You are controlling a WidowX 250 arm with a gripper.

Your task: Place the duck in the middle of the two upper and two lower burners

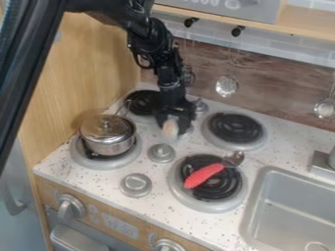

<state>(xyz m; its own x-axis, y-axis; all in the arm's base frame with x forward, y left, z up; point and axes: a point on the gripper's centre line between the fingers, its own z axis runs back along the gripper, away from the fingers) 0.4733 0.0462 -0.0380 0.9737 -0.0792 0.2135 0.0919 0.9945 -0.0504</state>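
The black gripper (175, 121) hangs from the top of the view, between the upper left burner (143, 102) and the upper right burner (235, 128). It is shut on a small pale, pinkish-orange thing, which I take for the duck (171, 128); its shape is partly hidden by the fingers. The duck appears just above the white stovetop, behind the central silver knob (161, 153); I cannot tell whether it touches the surface. Lower left is a burner (85, 162) under a pot, and lower right is another burner (208, 198).
A lidded metal pot (108, 135) stands on the lower left burner. Across the lower right burner lies a red-handled spoon (204, 175). Another knob (136, 185) sits near the front, a sink (294, 211) is at the right, and ladles (227, 86) hang at the back wall.
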